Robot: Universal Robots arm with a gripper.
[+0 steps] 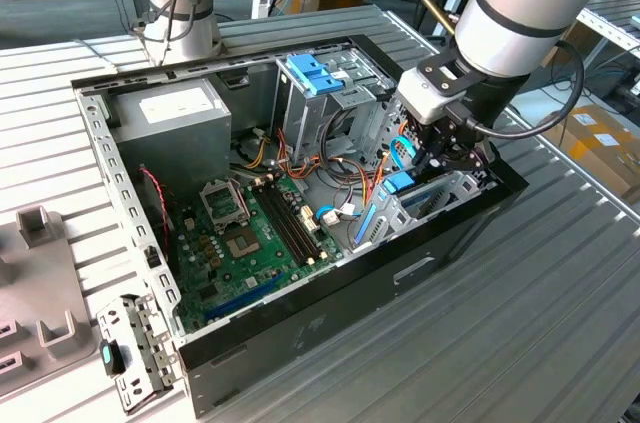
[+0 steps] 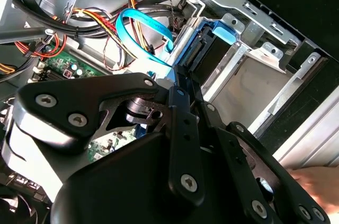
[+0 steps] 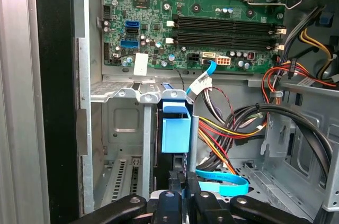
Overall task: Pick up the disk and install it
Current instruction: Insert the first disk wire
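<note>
The gripper (image 3: 179, 186) pinches the thin end of the disk (image 3: 175, 134), which stands on its edge in the metal cage (image 3: 119, 94) at the computer case's (image 1: 300, 333) 3 o'clock side in the exterior view, likely so it slides straight in.

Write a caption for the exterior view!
Gripper reaches into the open computer case, at the disk in its cage.
</note>
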